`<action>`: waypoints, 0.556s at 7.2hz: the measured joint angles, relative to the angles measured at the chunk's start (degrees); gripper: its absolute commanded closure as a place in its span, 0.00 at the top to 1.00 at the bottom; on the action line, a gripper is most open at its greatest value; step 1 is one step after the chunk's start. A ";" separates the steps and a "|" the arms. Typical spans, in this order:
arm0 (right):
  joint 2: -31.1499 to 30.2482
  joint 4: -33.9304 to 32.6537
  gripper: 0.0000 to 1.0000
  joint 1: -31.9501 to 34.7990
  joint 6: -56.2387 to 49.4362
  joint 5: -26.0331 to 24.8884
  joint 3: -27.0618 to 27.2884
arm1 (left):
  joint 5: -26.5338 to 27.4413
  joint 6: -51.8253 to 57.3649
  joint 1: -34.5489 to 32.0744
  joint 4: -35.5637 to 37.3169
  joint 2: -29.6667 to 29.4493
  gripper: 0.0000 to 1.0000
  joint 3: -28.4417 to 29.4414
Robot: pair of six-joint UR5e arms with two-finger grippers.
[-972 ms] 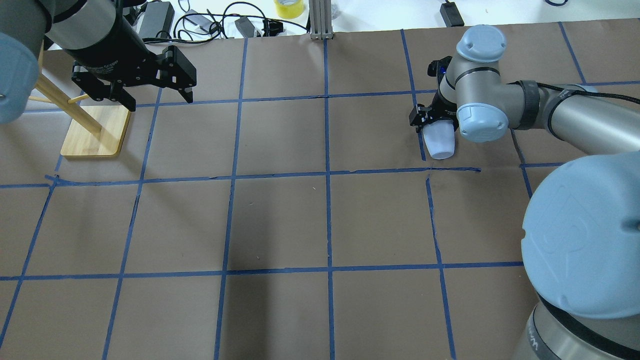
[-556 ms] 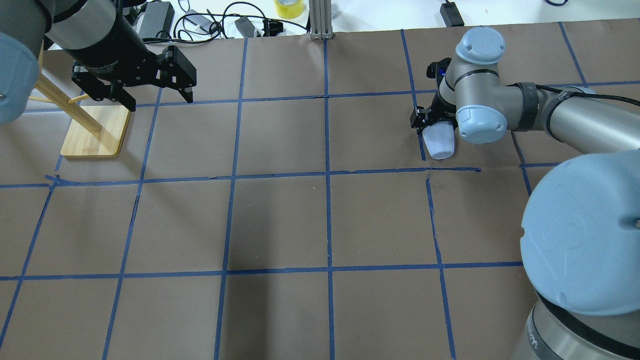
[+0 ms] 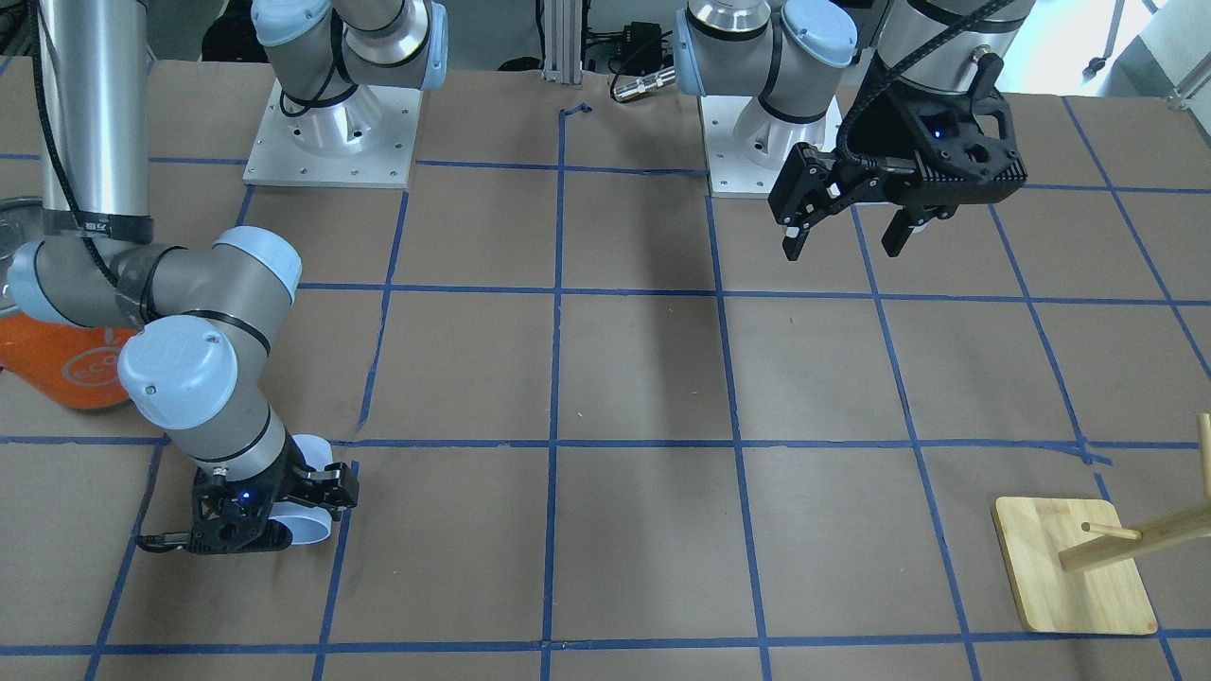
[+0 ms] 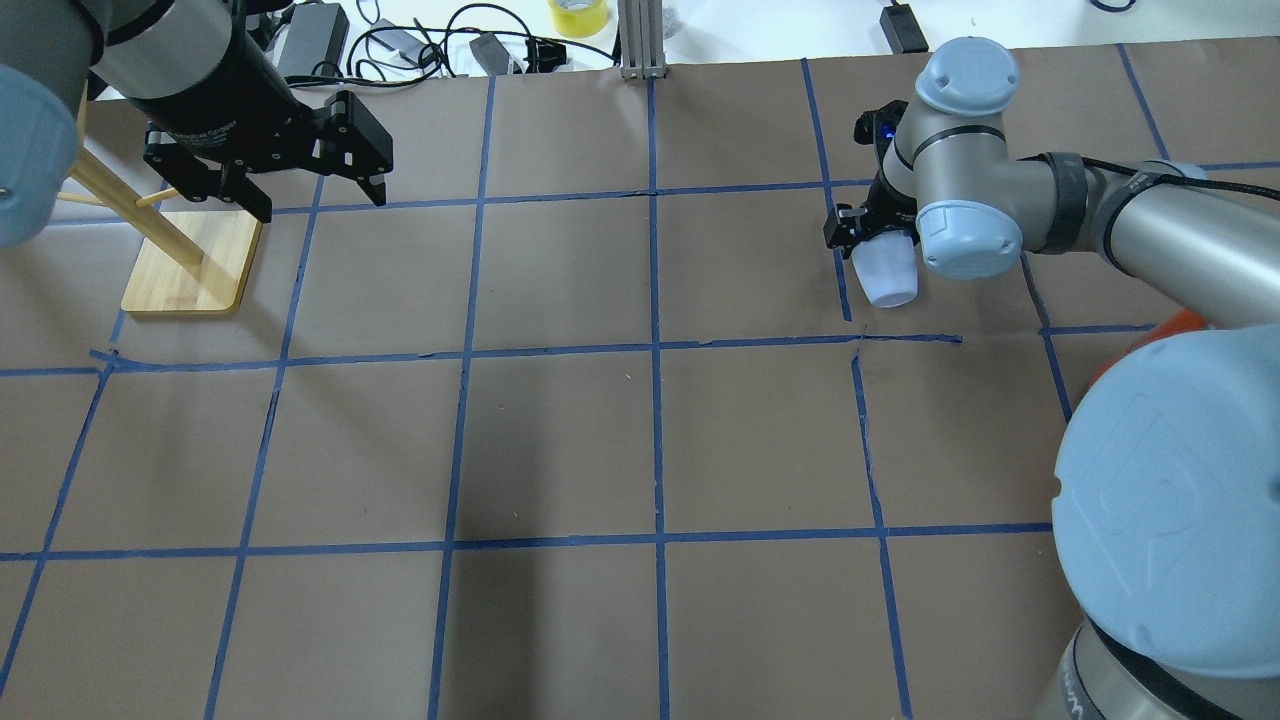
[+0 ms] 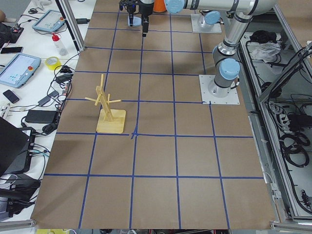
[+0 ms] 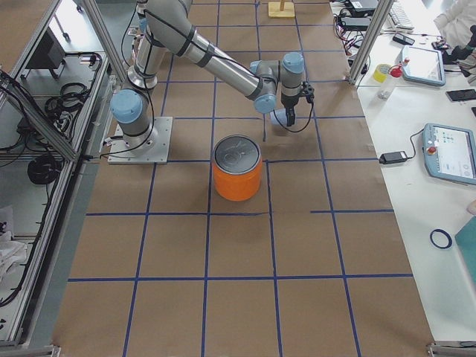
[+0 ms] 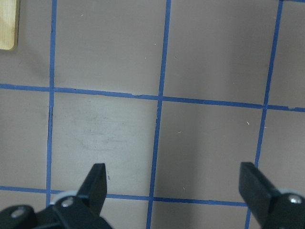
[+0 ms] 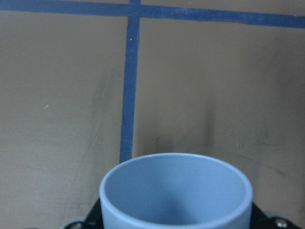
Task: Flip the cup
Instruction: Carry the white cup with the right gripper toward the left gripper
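orange can (image 6: 238, 167) w/ silver lid stands upright, near-right on counter (image 4: 560, 450). farther out, right side: right gripper (image 4: 872, 242) low over the counter, jaws clenched on the cup (image 4: 886, 275). cup pale blue-white, tilted, beside a blue tape line (image 4: 843, 300). wrist view looks into its open mouth, bluish inside. can't tell if cup touches counter. far-left: left gripper (image 4: 322, 203) up off the counter, jaws spread wide, nothing between. wooden stand (image 4: 190, 265) just left of it, pegs angled. far edge: cables (image 4: 420, 45), yellow tape roll (image 4: 578, 15).
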 measured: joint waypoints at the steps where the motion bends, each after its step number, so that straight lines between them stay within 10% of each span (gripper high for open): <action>1: -0.42 0.07 0.14 0.32 -0.91 0.26 -0.01 | 0.00 0.00 0.00 0.00 0.00 1.00 0.00; 4: -1.72 0.70 0.14 3.96 -6.58 0.57 -0.53 | 0.00 0.00 0.00 0.02 0.00 1.00 0.00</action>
